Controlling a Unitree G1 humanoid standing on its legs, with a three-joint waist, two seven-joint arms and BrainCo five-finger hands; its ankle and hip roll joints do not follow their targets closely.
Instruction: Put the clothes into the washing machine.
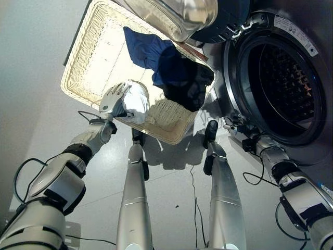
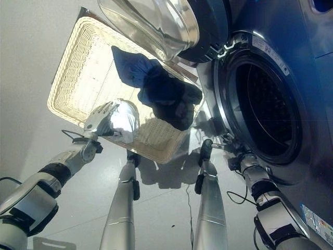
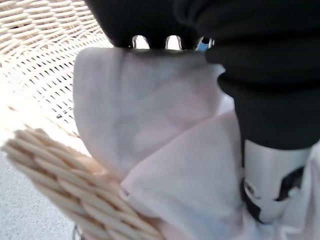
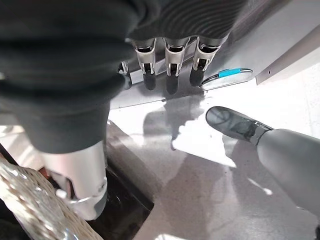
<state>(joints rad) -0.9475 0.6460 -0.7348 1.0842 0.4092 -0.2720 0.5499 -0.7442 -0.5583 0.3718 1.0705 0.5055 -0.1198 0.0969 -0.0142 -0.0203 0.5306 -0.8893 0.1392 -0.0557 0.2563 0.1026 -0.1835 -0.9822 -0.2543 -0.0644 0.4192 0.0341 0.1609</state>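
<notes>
I am reaching for the white garment (image 1: 136, 101) with the open left robot hand (image 1: 113, 101) at the basket's (image 1: 93, 36) near rim, and trailing cloth risks snagging the wicker while the right robot hand (image 4: 167, 70) hangs slack-fingered by the washing machine (image 1: 270, 83).

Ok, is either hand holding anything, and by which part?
The left hand is open at the white cloth by the basket rim, not yet gripping it; the right hand holds nothing.
</notes>
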